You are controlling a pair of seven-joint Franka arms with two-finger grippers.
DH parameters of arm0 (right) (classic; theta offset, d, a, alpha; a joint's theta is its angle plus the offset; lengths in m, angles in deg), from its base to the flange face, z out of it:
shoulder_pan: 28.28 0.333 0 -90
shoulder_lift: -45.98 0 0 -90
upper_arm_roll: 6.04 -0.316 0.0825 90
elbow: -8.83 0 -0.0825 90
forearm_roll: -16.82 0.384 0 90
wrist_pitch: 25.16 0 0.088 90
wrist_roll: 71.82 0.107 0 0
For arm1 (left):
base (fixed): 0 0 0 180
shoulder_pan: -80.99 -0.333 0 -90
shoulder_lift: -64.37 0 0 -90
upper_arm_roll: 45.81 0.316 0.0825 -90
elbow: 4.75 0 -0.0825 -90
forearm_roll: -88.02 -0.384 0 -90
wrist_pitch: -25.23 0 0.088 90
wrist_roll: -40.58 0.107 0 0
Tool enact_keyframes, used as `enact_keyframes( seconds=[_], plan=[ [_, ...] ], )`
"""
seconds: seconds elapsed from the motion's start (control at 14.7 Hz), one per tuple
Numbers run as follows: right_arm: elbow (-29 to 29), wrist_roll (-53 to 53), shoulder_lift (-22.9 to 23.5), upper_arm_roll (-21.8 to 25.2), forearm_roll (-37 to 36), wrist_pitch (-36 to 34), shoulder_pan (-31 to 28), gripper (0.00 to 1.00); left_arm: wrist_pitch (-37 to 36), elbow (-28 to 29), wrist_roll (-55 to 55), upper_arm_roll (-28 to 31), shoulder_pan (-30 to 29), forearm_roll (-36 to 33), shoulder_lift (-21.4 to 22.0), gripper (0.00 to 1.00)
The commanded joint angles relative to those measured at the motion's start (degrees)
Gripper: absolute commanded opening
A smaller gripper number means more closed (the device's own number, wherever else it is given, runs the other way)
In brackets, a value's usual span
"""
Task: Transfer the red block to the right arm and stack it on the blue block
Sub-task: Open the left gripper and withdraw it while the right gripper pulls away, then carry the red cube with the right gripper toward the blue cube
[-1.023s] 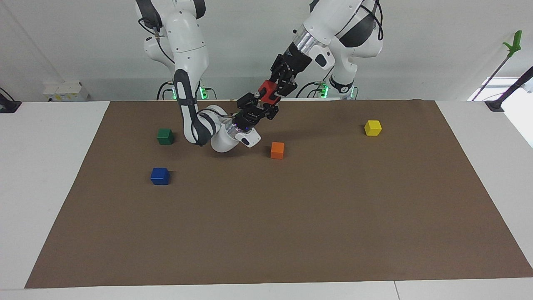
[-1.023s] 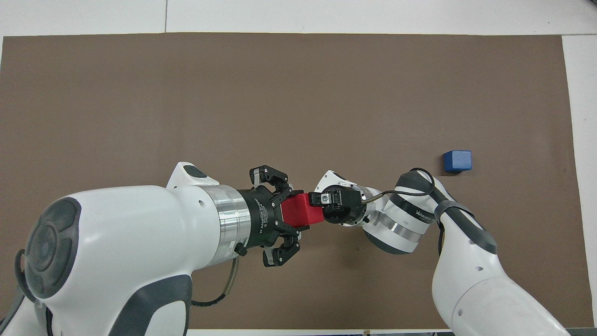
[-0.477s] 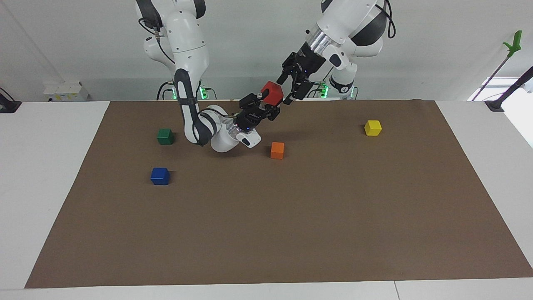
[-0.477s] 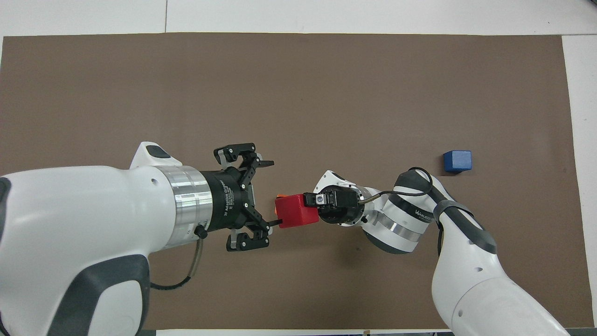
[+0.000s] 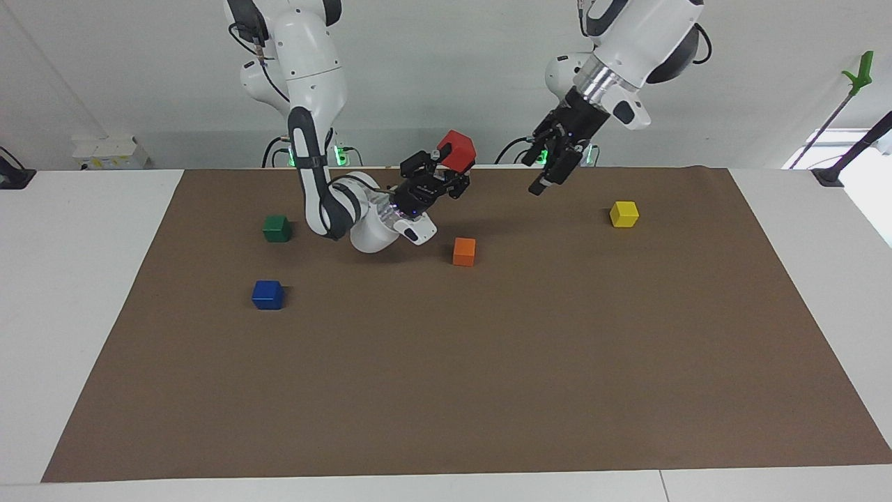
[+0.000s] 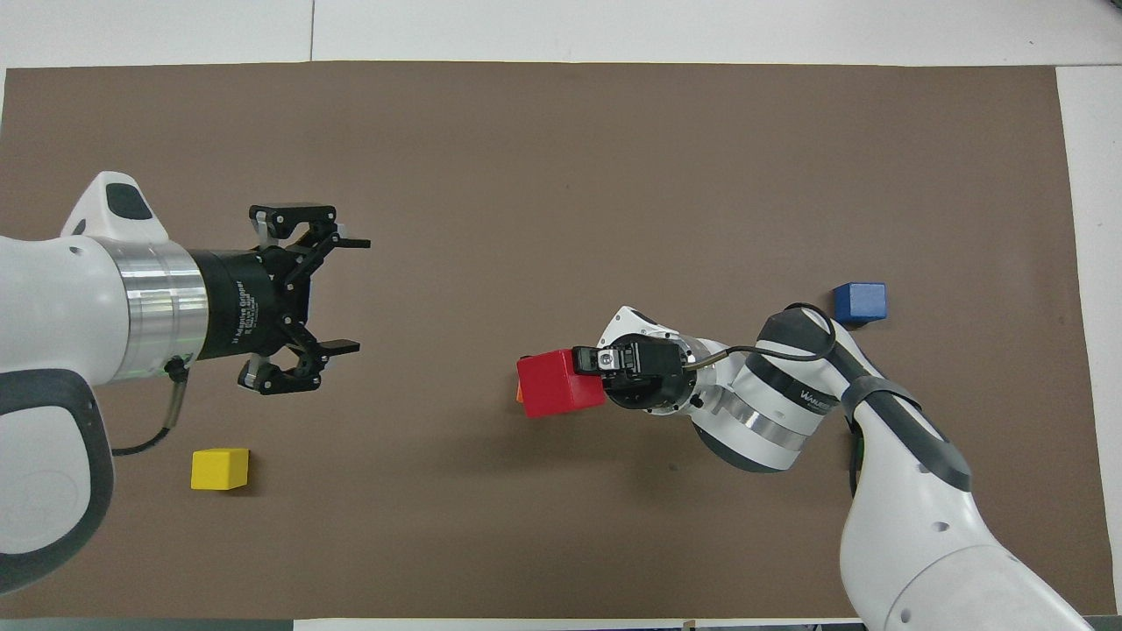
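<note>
Withdrawn, left gripper (image 5: 548, 172) gapes; right gripper (image 5: 446, 169) clamps red block (image 5: 456, 150).

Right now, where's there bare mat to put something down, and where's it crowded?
Open mat spreads over everything farther from the robots than the blue block and orange block. It is crowded nearer the robots: right gripper holding the red block above the orange one, green block, yellow block, open left gripper.

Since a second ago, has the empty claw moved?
Yes. The left gripper let go of the red block and pulled away toward the yellow block.
</note>
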Motion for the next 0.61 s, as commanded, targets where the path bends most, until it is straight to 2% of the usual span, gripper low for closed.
enact_keyframes(
  seconds=[0.0,0.14,0.2,0.34,0.41,0.55],
  plan=[
    [0.44,3.05,-4.04,-0.19,-6.87,4.77,-4.37,0.0,-2.96,1.45,14.7,-0.56,-3.23,-8.36,-1.89,1.0],
    [0.44,5.95,-5.71,-0.19,-9.44,5.56,-6.57,0.0,-2.79,2.25,29.2,-0.56,-6.73,-11.03,-2.42,1.0],
    [0.36,7.35,-6.24,-0.11,-10.66,5.65,-7.54,0.0,-2.61,1.64,33.45,-0.56,-7.45,-12.17,-3.99,1.0],
    [0.18,9.81,-7.81,-0.02,-14.43,7.22,-10.26,0.0,-3.66,-1.6,42.32,-0.73,-6.67,-24.07,-8.02,1.0],
    [0.09,11.39,-9.48,-0.02,-16.8,9.24,-11.49,0.0,-6.1,-4.84,46.37,-0.73,-6.58,-27.35,-10.48,1.0],
    [0.18,17.88,-14.83,-0.02,-21.46,15.12,-14.48,0.0,-16.79,-16.23,51.22,-0.73,-6.75,-30.53,-16.8,1.0]
  ],
)
